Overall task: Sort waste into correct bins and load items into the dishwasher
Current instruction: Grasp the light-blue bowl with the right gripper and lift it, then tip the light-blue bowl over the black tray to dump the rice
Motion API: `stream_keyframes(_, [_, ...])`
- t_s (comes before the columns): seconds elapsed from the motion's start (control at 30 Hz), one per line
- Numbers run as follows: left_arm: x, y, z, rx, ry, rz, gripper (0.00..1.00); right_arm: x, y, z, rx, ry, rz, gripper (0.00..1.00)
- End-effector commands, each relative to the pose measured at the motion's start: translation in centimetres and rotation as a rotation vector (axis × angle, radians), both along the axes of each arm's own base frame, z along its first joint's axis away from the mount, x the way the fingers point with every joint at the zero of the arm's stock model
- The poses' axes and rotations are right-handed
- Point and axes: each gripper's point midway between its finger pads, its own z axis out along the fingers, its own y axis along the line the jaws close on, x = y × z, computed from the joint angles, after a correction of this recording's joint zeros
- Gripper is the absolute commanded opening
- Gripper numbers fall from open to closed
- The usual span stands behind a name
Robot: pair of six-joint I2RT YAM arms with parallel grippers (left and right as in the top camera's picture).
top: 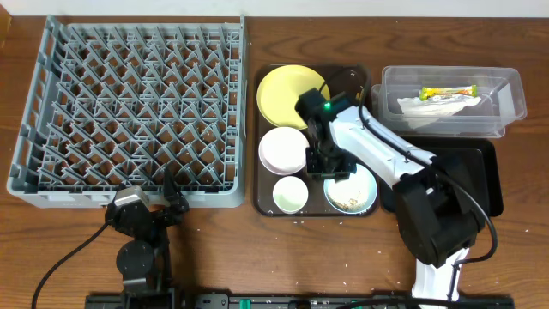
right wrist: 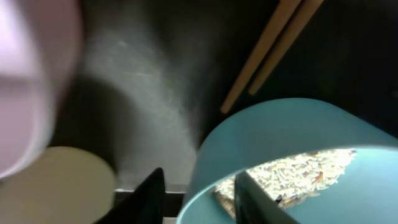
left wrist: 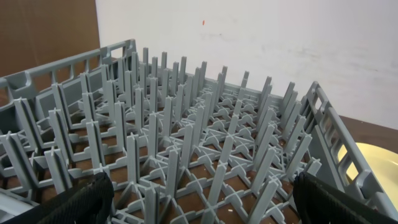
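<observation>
My right gripper (top: 330,167) (right wrist: 200,186) hangs over the light blue bowl (top: 353,193) (right wrist: 292,130), which holds rice scraps (right wrist: 298,171). Its jaws straddle the bowl's left rim, one finger inside and one outside, with a gap left on the outer side. Wooden chopsticks (right wrist: 273,50) lie beyond the bowl. The yellow plate (top: 287,90), white bowl (top: 281,150) and small white cup (top: 290,194) sit on the brown tray (top: 257,172). My left gripper (top: 163,204) (left wrist: 202,199) is open and empty at the front edge of the grey dishwasher rack (top: 26,129) (left wrist: 186,124).
The clear tub (top: 506,86) at the back right holds the green-yellow wrapper (top: 446,91) and white napkin (top: 429,107). The black tray (top: 480,180) lies in front of it, partly under my right arm. The rack's upright pegs fill the left wrist view.
</observation>
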Motion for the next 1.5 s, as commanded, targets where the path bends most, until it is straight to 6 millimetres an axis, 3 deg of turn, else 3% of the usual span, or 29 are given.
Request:
stream_keyframes(0.0, [-0.1, 0.2, -1.8, -0.013, 0.05, 0.012, 0.93, -0.4, -0.5, 0.1, -0.012, -0.009, -0.011, 0.23])
stream_keyframes(0.13, [-0.1, 0.2, -1.8, -0.013, 0.05, 0.012, 0.93, -0.4, -0.5, 0.1, -0.01, -0.013, -0.012, 0.02])
stream_keyframes(0.43, [-0.1, 0.2, -1.8, -0.013, 0.05, 0.012, 0.93, -0.1, 0.1, 0.9, 0.023, -0.015, 0.042, 0.01])
stream_keyframes(0.57, [-0.1, 0.2, -1.8, -0.013, 0.05, 0.012, 0.93, 0.3, 1.0, 3.2, 0.082, -0.031, 0.1, 0.01])
stream_keyframes(0.77, [-0.1, 0.2, -1.8, -0.013, 0.05, 0.012, 0.93, 1.7, 1.9, 8.7, 0.268, -0.143, 0.178, 0.01])
stream_keyframes(0.9, [-0.1, 0.2, -1.8, -0.013, 0.05, 0.012, 0.93, 3.2, -0.4, 12.7, 0.377, -0.248, 0.163, 0.01])
stream_keyframes(1.07, [-0.1, 0.2, -1.8, -0.013, 0.05, 0.012, 0.93, 4.7, -4.6, 15.0, 0.487, -0.326, 0.127, 0.01])
stream_keyframes(1.23, [-0.1, 0.2, -1.8, -0.013, 0.05, 0.012, 0.93, 4.9, -7.5, 15.0, 0.674, -0.346, 0.087, 0.01])
stream_keyframes(1.47, [-0.1, 0.2, -1.8, -0.013, 0.05, 0.012, 0.93, 4.8, -11.7, 13.2, 0.872, -0.396, -0.054, 0.01])
